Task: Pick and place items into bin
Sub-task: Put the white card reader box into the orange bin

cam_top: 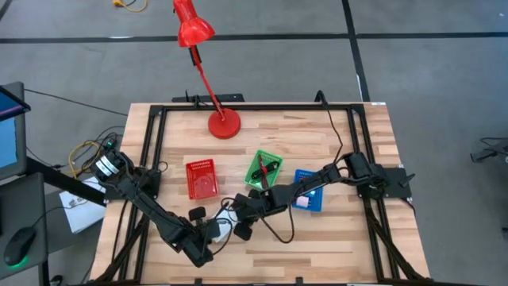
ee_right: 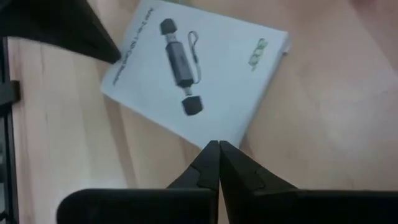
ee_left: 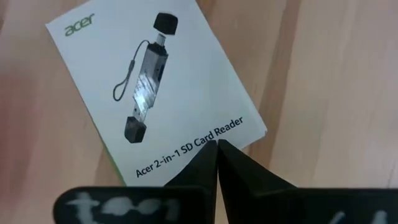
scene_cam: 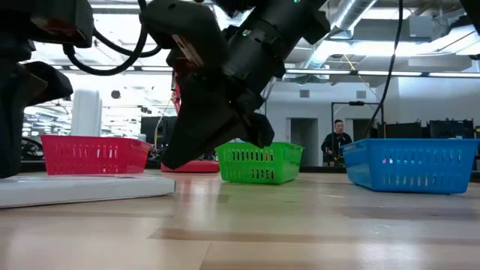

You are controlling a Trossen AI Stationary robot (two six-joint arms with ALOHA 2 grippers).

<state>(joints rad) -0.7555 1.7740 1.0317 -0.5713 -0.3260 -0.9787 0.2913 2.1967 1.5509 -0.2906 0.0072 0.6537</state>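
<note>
Both arms reach low over the table's front – left gripper (ee_left: 217, 149) and right gripper (ee_right: 218, 149) meet at the white card (ee_left: 155, 87), tips on opposite edges. Each pair of fingers is pressed together, nothing clamped between. Card lies flat on the wooden table (cam_top: 333, 238), in front of the red bin (cam_top: 202, 178) – 1 corner toward each gripper.

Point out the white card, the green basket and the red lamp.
white card (ee_left: 155, 87): left wrist view, middle of its printed face.
green basket (scene_cam: 259, 163): low view, its front wall.
red lamp (cam_top: 225, 125): high view, its round base.
</note>
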